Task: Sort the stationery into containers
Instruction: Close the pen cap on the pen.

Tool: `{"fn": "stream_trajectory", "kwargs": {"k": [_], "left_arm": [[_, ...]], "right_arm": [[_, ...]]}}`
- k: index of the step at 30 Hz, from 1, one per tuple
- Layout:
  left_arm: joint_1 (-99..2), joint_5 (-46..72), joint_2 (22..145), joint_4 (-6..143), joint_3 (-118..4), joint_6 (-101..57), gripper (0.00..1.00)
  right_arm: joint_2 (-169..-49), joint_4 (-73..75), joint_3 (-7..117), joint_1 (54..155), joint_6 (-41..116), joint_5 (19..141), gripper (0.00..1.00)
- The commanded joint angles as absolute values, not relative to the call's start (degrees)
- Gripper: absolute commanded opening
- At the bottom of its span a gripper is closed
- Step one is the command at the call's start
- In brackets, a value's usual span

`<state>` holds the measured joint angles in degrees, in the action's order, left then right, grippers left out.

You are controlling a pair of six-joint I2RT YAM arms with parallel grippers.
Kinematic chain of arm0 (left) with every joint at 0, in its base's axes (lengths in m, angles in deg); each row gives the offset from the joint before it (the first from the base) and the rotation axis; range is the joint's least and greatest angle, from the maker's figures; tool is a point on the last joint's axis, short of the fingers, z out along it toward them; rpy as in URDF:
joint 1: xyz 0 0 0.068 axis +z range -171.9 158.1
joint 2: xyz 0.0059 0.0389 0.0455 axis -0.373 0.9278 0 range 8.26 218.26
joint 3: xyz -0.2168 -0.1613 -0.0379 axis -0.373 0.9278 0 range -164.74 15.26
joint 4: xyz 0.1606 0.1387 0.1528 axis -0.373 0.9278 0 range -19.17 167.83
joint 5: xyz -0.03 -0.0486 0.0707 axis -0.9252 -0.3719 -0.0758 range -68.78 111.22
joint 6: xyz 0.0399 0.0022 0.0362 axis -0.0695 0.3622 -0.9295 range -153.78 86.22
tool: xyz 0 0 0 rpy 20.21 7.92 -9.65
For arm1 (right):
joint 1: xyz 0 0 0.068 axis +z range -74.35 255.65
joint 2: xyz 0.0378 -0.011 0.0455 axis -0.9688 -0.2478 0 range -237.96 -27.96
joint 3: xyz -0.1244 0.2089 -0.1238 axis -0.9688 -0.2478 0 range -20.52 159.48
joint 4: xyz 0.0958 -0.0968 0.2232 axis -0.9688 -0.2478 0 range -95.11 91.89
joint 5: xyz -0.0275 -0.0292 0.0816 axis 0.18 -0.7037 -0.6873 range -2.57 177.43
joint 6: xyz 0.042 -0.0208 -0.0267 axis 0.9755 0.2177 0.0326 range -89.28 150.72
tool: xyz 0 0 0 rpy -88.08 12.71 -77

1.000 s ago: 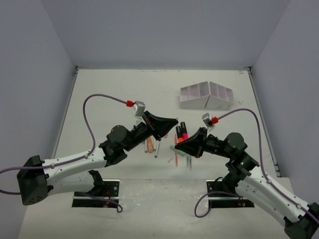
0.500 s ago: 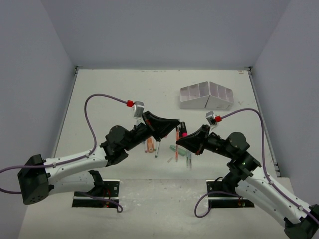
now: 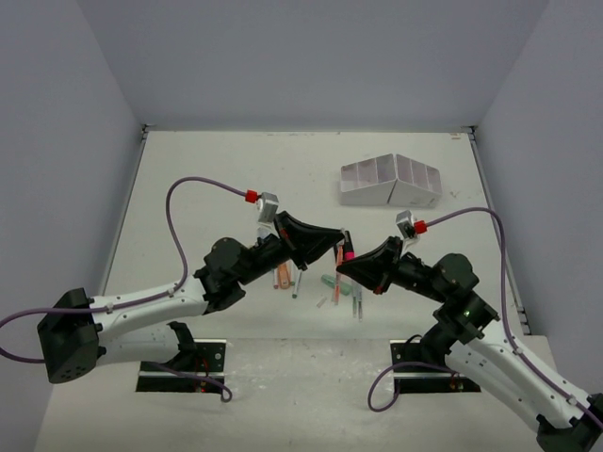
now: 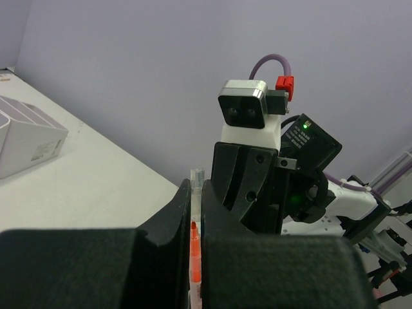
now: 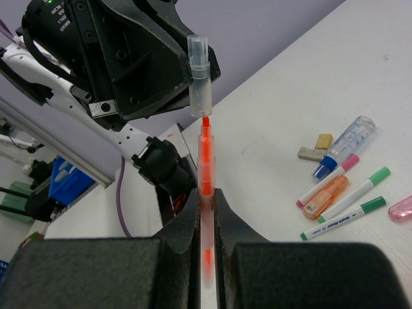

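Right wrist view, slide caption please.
Right end effector holds an orange pen, tip at the clear cap gripped by the left end effector.

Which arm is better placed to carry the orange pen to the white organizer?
Right, probably: its jaws hold the orange pen, and the white organizer stands on its side. The left arm holds only the cap.

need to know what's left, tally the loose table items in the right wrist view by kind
green-capped white pens: 2
pink-capped white pen: 1
stubby orange highlighter: 1
small tan and grey blocks: 2
clear blue-capped tube: 1
pink eraser, cut off: 1
total: 8
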<state>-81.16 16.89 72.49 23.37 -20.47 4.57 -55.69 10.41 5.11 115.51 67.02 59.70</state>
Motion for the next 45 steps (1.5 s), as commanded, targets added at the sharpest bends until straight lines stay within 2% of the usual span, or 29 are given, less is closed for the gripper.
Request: {"fn": "stream_trajectory", "kwargs": {"k": [1, 21, 31, 41, 45], "left_arm": [[-80.8, 15.8, 72.6, 19.6, -19.8, 4.4, 0.00], [-80.8, 14.6, 74.8, 19.0, -19.8, 5.2, 0.00], [-80.8, 12.3, 74.8, 17.4, -18.3, 7.5, 0.00], [-80.8, 11.2, 76.0, 17.0, -18.1, 7.4, 0.00], [-80.8, 10.9, 75.9, 18.0, -18.8, 6.4, 0.19]], "right_arm": [[-55.6, 9.8, 8.0, 116.0, 65.8, 61.4, 0.00], [-53.9, 7.1, 9.9, 115.9, 65.1, 63.1, 0.00], [-53.7, 5.3, 12.8, 115.9, 63.9, 68.6, 0.00], [-56.1, 8.0, 15.9, 115.9, 63.8, 66.0, 0.00], [-57.3, 8.1, 16.5, 115.9, 63.8, 64.2, 0.00]]}}
